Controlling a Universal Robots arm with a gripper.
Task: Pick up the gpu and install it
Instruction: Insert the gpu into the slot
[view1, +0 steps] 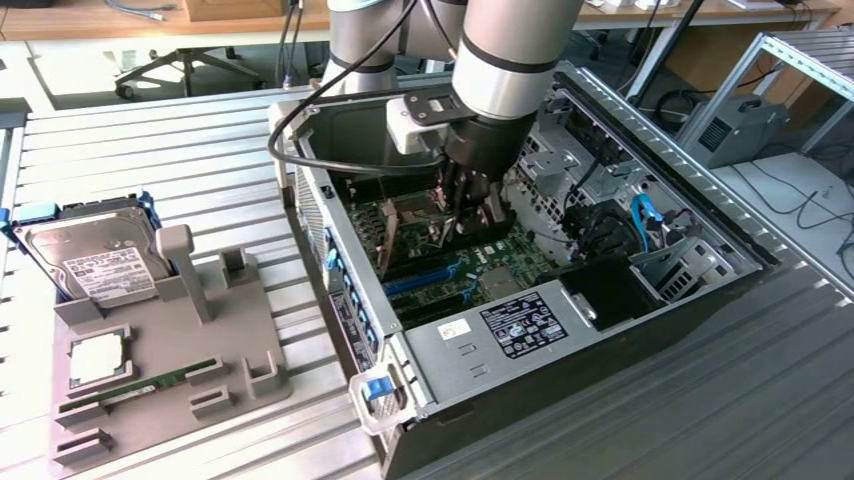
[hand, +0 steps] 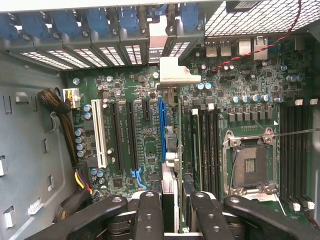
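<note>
We see the gpu (hand: 171, 172) edge-on inside the computer case (view1: 454, 350), over the blue slot (hand: 161, 130). The end effector (hand: 175, 200) is clamped on it. We think it is light, stiff and easy to break, so hold it by its flat sides. The exterior view adds the hard drive (view1: 100, 260), at nine o'clock from the case.

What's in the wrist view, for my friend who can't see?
The gripper holds the gpu edge-on over a green motherboard inside the computer case, right beside a long blue slot. An empty processor socket sits nearby.
</note>
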